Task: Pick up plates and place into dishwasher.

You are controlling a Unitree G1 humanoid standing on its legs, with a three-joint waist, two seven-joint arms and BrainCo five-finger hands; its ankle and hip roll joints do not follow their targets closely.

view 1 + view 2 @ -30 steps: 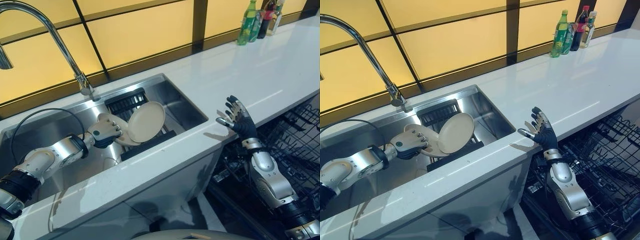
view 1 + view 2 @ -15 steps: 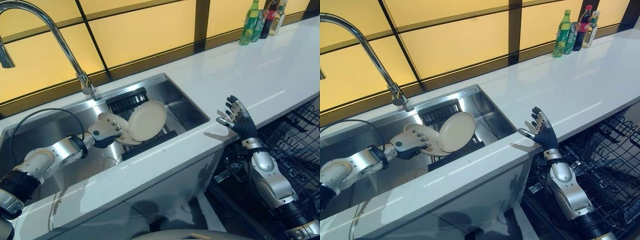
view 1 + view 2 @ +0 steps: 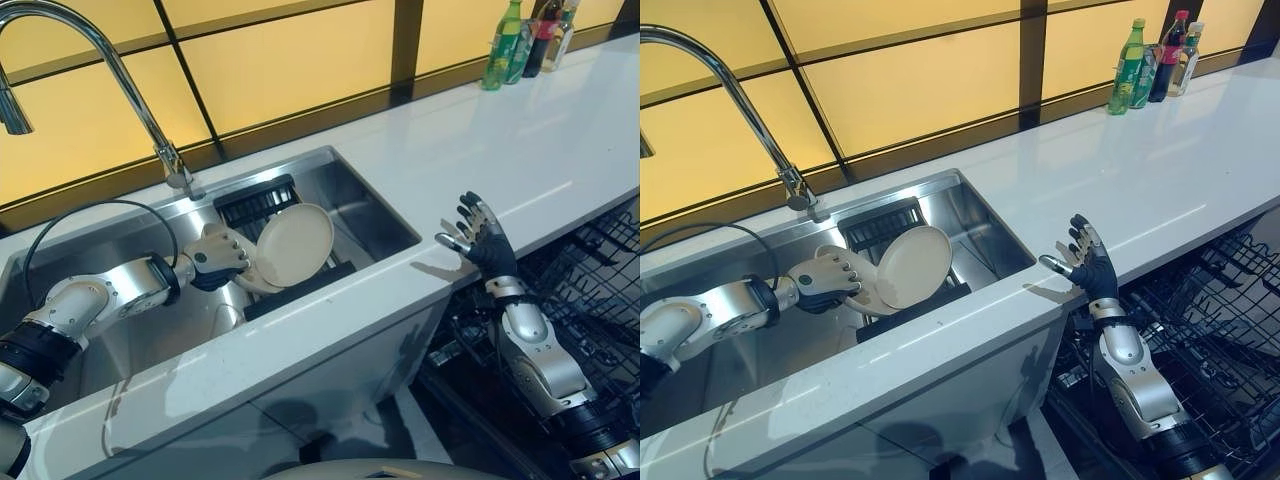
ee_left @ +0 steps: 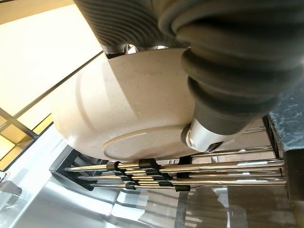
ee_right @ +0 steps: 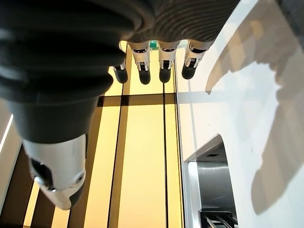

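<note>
Left wrist view: fingers (image 4: 116,47) over the plate's far rim, thumb (image 4: 202,137) against its near face, so curled round the plate (image 4: 128,109), pinching it through its thickness. Plate on edge, tilted, lower rim seated among the rods of the rack (image 4: 190,171). Left eye view: left hand (image 3: 222,262) on the left side of the plate (image 3: 293,244), which leans in the rack (image 3: 300,288) inside the sink (image 3: 375,215), face turned up and toward the robot's right. Behind it, edge of a second plate (image 3: 258,284), partly hidden; contact between the two not clear. Right hand (image 3: 478,237) well apart, raised at the desk (image 3: 520,140) edge, fingers (image 3: 470,212) spread and straight, holding nothing. Dishwasher basket (image 3: 590,270) below and to the right, beyond that hand. Tap (image 3: 90,50) arching over the sink's left part; bottles (image 3: 520,40) far off at the desk's back corner.

Key relation, as a judgement: plate already within the left fingers, disc standing near vertical, slots running upward, so lift up and out along the plate's own plane before any swing right. Left hand far nearer; basket lying on the right hand's side, so a long carry across the sink wall or a handover probably needed. Risk: rim catching a rod.
</note>
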